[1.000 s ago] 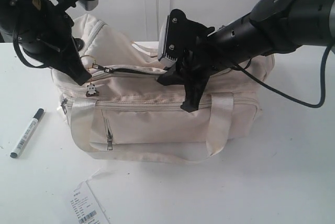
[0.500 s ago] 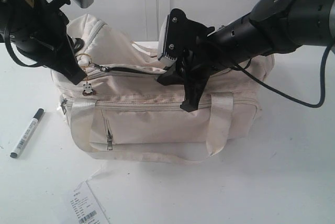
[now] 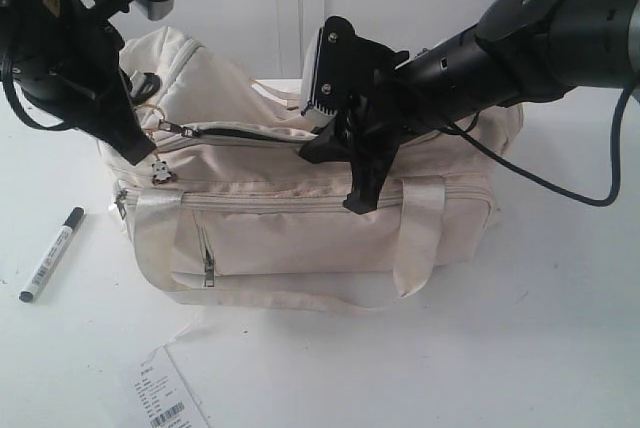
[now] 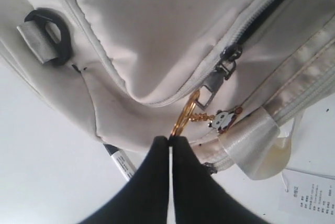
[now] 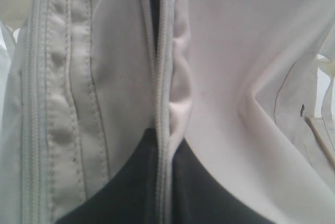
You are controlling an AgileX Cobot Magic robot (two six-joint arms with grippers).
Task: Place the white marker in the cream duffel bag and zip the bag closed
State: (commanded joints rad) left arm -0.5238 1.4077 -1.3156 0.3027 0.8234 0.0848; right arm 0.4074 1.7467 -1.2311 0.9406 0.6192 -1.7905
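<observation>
The cream duffel bag (image 3: pixel 300 218) lies on the white table, its top zipper partly open with a dark gap. My left gripper (image 3: pixel 143 153) (image 4: pixel 170 138) is at the bag's left end, shut on the gold ring (image 4: pixel 184 116) of the zipper pull; a panda charm (image 4: pixel 224 119) hangs beside it. Reaching over the middle of the bag, my right gripper (image 3: pixel 357 198) (image 5: pixel 165 135) is shut on the zipper edge (image 5: pixel 163 77). The white marker (image 3: pixel 52 253) (image 4: pixel 121 162), with its black cap, lies on the table left of the bag, apart from both grippers.
A white paper tag with a barcode (image 3: pixel 165 398) (image 4: pixel 309 192) lies on the table in front of the bag. A black strap ring (image 4: pixel 49 35) sits at the bag's left end. The webbing handles (image 3: pixel 420 238) hang down the front side.
My left gripper has drawn the zipper pull and charm a little further left, lengthening the dark gap. The right gripper, the bag and the marker have stayed put.
</observation>
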